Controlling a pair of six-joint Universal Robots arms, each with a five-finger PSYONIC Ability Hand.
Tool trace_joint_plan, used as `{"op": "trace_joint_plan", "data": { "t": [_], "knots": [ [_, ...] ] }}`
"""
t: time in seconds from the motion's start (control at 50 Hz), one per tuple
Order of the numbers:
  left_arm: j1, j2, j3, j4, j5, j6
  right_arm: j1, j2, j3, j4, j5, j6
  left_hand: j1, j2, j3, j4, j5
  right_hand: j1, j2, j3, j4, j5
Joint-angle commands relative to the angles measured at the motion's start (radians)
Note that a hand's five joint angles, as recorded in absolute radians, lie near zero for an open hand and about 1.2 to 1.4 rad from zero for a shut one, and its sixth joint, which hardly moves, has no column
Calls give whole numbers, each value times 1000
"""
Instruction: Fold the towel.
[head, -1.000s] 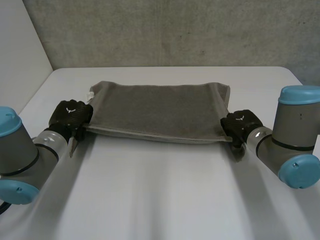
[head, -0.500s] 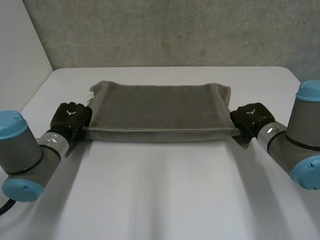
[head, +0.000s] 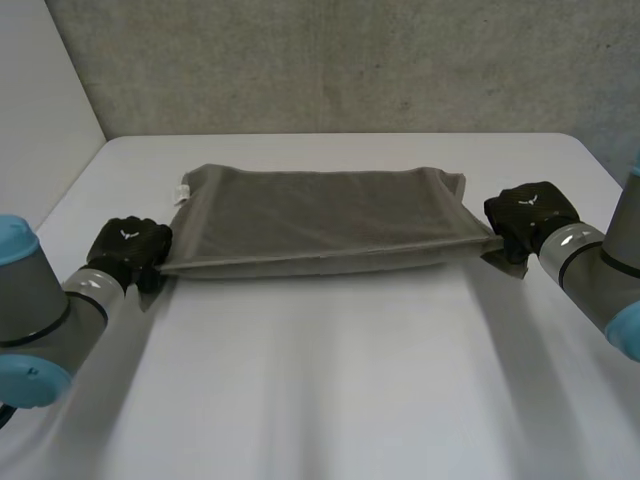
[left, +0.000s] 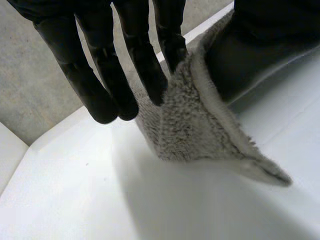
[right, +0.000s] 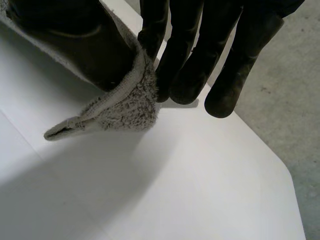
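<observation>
Towel (head: 310, 220) hangs stretched between the two robot hands over the middle of the table (head: 330, 390). Its far edge lies on the table, and its near edge is held up, with a shadow beneath it.

The left robot hand (head: 128, 250) holds the towel's near left corner. In the left wrist view its fingers (left: 100, 85) point down almost straight and close together. The innermost finger presses the fluffy corner against the dark thumb side, so the grip is a narrow pinch on the cloth. The tip of the corner sticks out below the fingertips, just above the table.

The right robot hand (head: 530, 215) holds the near right corner in the same way. In the right wrist view its straight fingers (right: 225, 75) close on the cloth's hem, and a small flap pokes out beside them over the table. A white tag (head: 181, 192) shows at the towel's far left corner.

Compared with a second ago, the hands are farther apart. The left one has drawn out toward the table's left and near edges, and the right one has gone toward the right edge and slightly toward the far edge. The held edge, which then sloped down toward the right robot hand, now runs taut and rises slightly toward it. The towel looks pulled flatter and wider.
</observation>
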Motion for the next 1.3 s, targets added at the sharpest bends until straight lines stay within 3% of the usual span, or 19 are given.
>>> {"op": "trace_joint_plan", "data": {
  "t": [0.02,0.28,0.36,0.5,0.6,0.7,0.76,1.02,1.14,1.3],
  "knots": [
    [7,51,-11,-58,15,-2,8,-23,-6,7,-4,-4,-30,-65,-74,-73,-222,69,74,58,60,51],
    [32,426,-14,-91,15,-12,-1,-163,-172,244,-44,-139,-30,-65,-74,-73,-222,69,74,58,60,51],
    [29,534,6,-146,20,-11,-27,-223,-258,367,-97,-184,-30,-65,-74,-73,-222,69,74,58,60,51],
    [26,561,-8,-192,79,-6,-81,-260,-289,466,-222,-328,-30,-65,-74,-73,-222,69,74,58,60,51],
    [21,493,-31,-184,102,0,-108,-238,-260,481,-269,-482,-30,-65,-74,-73,-222,69,74,58,60,51],
    [24,314,15,-184,102,15,-105,-136,-224,471,-271,-705,-30,-65,-74,-73,-222,69,74,58,60,51],
    [26,231,52,-186,95,37,-101,-88,-235,446,-280,-759,-30,-65,-74,-73,-222,69,74,58,60,51],
    [-16,-79,319,-193,60,58,-49,165,-312,142,-263,-741,-30,-65,-74,-73,-222,69,74,58,60,51],
    [-30,-207,457,-196,-3,58,-33,302,-433,119,-265,-641,-30,-65,-74,-73,-222,69,74,58,60,51],
    [-31,-306,560,-196,-23,57,-32,455,-589,119,-263,-534,-30,-65,-74,-73,-222,69,74,58,60,51]
  ]
}}
